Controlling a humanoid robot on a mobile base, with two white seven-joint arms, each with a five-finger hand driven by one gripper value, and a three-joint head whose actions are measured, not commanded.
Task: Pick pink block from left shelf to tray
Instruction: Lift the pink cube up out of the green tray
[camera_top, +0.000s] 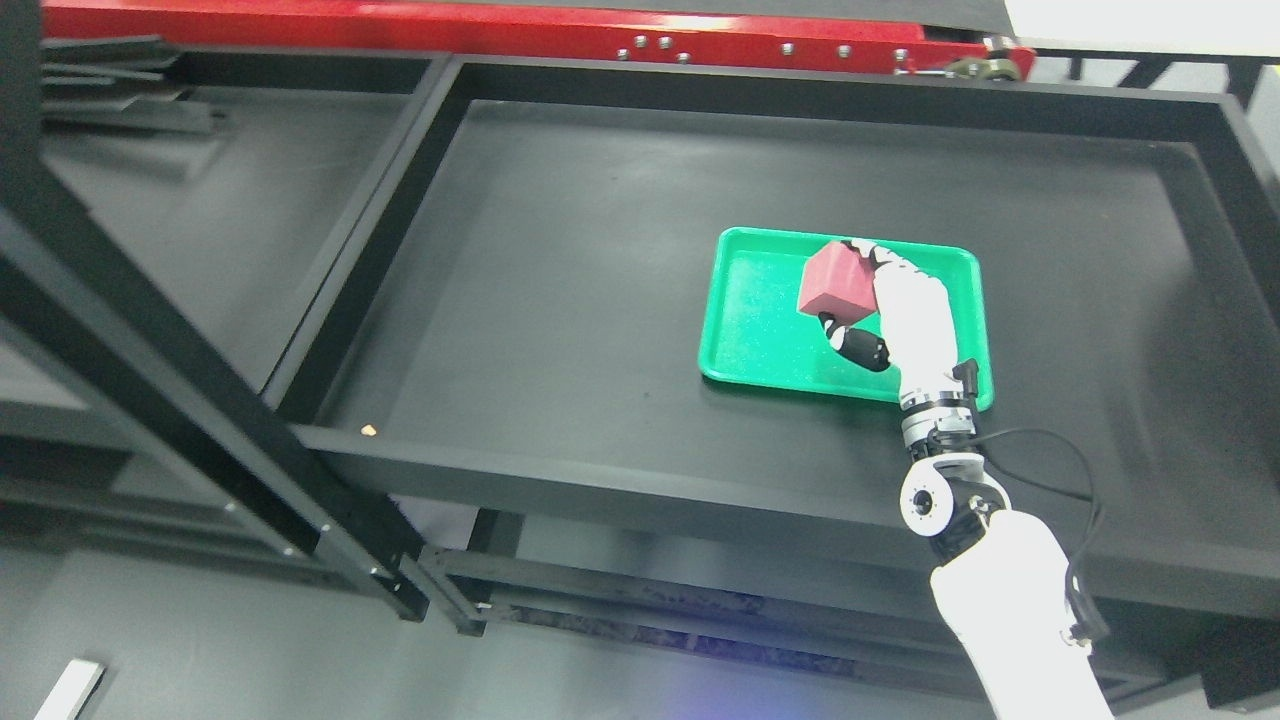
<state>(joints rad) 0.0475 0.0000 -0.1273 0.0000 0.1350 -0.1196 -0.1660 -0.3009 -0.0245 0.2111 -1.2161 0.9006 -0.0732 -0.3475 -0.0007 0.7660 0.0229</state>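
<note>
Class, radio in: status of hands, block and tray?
Right hand shut on pink block, over green tray. Left hand out of view. Tray bare beneath, nothing in the way.

Black table (600, 300) lies bare around the green tray (760, 340); raised rim borders it.

The tray (745, 345) looked like glossy green plastic, faintly speckled. The pink block (838, 282) had a matt, smooth face. The right hand (905, 310) wore smooth white plastic shells over bare metal wrist joints. At twelve o'clock, a red painted metal beam (480, 30) carried shiny bolts. The table (560, 300) was matt black.
</note>
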